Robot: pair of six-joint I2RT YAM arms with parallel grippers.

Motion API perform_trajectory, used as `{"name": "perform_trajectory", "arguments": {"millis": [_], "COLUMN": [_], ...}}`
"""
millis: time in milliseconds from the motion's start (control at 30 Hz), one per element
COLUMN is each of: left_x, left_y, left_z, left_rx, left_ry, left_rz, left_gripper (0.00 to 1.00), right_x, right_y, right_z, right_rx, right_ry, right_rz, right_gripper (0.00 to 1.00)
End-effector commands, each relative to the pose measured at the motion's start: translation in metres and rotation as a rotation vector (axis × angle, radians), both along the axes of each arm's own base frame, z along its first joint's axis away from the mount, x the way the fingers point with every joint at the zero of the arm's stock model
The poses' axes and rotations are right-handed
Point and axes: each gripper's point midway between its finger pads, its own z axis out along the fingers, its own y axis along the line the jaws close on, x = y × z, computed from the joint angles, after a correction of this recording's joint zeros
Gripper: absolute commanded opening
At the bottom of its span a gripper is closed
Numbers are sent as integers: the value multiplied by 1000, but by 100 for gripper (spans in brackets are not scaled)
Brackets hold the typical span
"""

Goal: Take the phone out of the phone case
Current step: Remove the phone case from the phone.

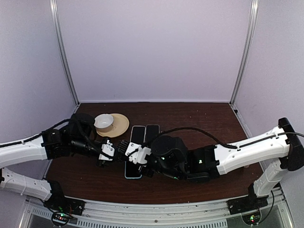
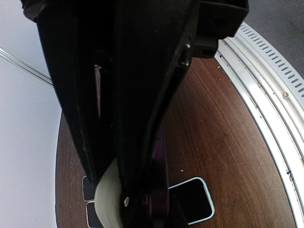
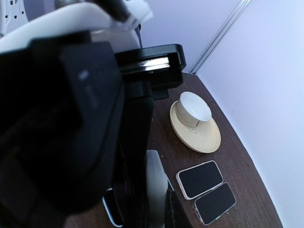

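My two grippers meet above the middle of the table, the left gripper (image 1: 118, 150) coming from the left and the right gripper (image 1: 129, 154) from the right. In the left wrist view the left gripper (image 2: 142, 199) is shut on a grey-white slab, held edge-on. In the right wrist view a grey slab, seemingly the phone (image 3: 156, 183), stands edge-on beyond the dark fingers (image 3: 176, 209) of the right gripper (image 3: 159, 211), held by the left gripper. From above, the arms hide most of the held piece.
A phone in a light-blue case (image 1: 133, 171) lies flat on the table under the grippers. Two more cased phones (image 1: 137, 133) (image 1: 152, 132) lie side by side behind it. A white bowl (image 1: 103, 121) sits on a beige plate (image 1: 121, 124) at the back left.
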Motion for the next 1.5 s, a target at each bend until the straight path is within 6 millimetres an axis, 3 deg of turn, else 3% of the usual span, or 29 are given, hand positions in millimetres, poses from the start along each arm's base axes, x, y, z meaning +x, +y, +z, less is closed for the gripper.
{"name": "perform_trajectory", "arguments": {"millis": [0, 133, 533, 1467], "left_x": [-4, -1, 19, 27], "left_y": [-15, -14, -10, -3], "left_z": [57, 57, 58, 66], "left_rx": [-201, -198, -194, -205], "left_ry": [-117, -123, -185, -241], "left_rz": [-63, -51, 58, 112], "left_gripper": [0, 0, 0, 0], "right_x": [0, 1, 1, 3], "right_y": [2, 1, -15, -48], "right_z": [-18, -17, -24, -40], "right_rx": [-61, -63, -74, -113], "right_ry": [6, 10, 30, 35], "right_rz": [-3, -4, -34, -91], "right_gripper": [4, 0, 0, 0]}}
